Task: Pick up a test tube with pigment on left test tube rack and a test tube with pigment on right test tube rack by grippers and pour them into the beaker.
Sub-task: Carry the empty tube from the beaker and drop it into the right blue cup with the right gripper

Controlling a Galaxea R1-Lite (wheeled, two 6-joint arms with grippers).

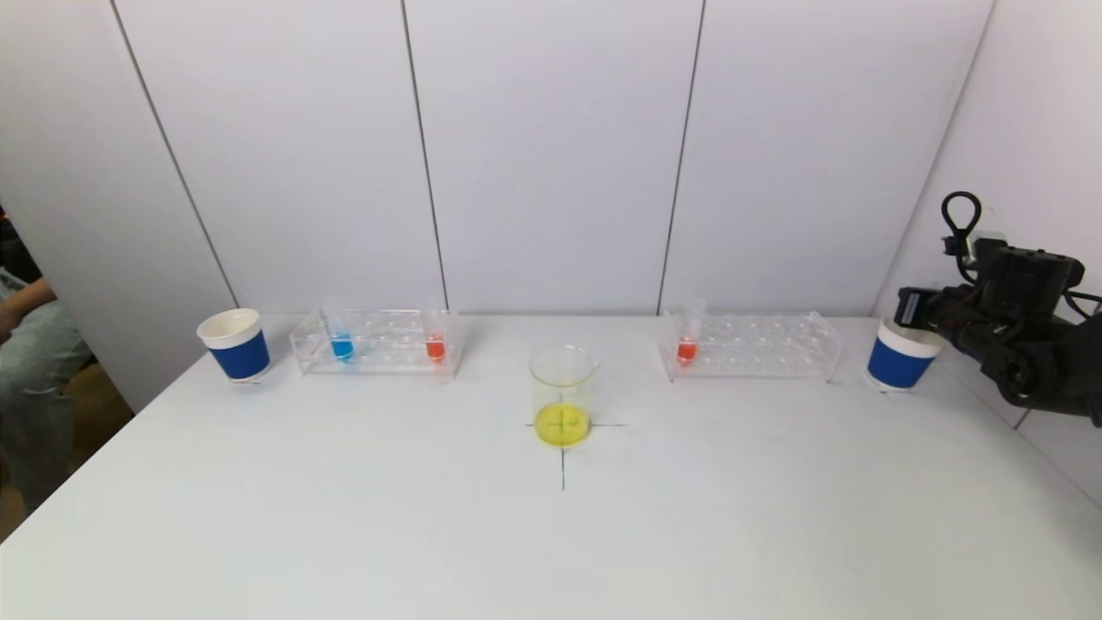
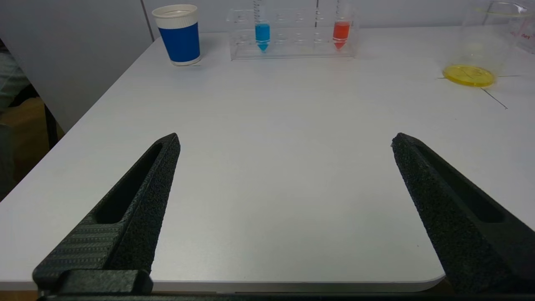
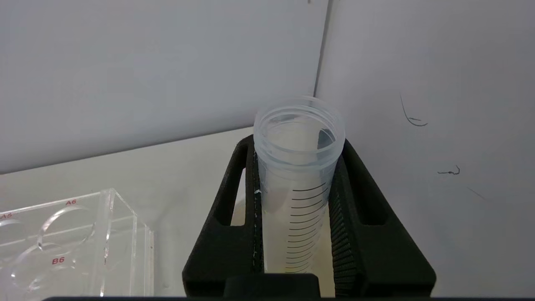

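My right gripper [image 3: 297, 144] is shut on an empty clear graduated test tube [image 3: 299, 167], held upright beside the right rack [image 3: 83, 234]. In the head view this gripper [image 1: 914, 312] hangs over the right blue cup [image 1: 900, 362]. My left gripper [image 2: 284, 140] is open and empty, raised over the table's near left edge. The left rack [image 1: 379, 344] holds a blue tube [image 1: 342, 344] and a red tube [image 1: 436, 344]. The right rack [image 1: 749, 344] holds one red tube [image 1: 686, 344]. The beaker [image 1: 562, 396] stands in the middle on a cross mark, with yellow liquid at its bottom.
A second blue cup [image 1: 235, 344] stands left of the left rack. White wall panels close off the back and the right side, close to my right arm [image 1: 1024, 353]. A person sits at the far left edge.
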